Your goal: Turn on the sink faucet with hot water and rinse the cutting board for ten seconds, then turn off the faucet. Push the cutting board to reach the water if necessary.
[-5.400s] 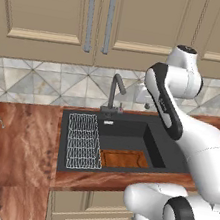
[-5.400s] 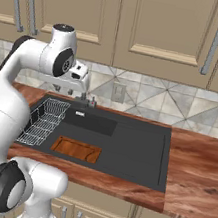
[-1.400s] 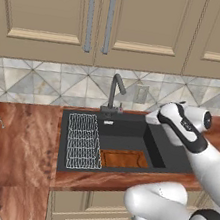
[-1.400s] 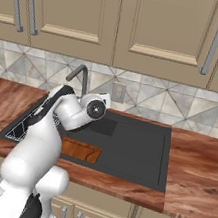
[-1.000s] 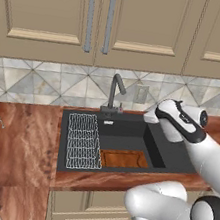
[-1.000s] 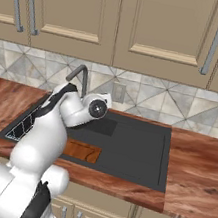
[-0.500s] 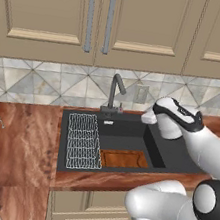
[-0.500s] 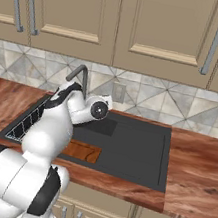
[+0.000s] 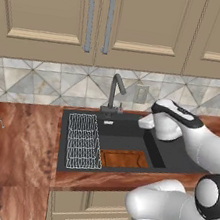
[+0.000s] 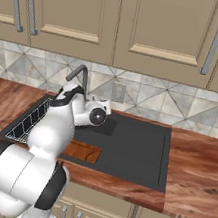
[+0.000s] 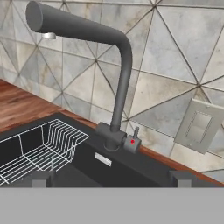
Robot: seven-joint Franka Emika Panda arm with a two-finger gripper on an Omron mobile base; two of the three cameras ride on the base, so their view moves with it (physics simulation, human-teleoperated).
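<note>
Matte dark metal sink faucet (image 11: 118,83) ahead of the fingertips (image 11: 41,178); matte black sink (image 9: 175,156); white wire rack (image 11: 41,148); wood-grain cutting board (image 9: 124,159).

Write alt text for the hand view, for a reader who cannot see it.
A slim dark grey sink faucet rises close ahead from the black sink rim, its small base lever upright and no water running. A white wire rack sits in the basin at lower left; tiled backsplash behind.
</note>
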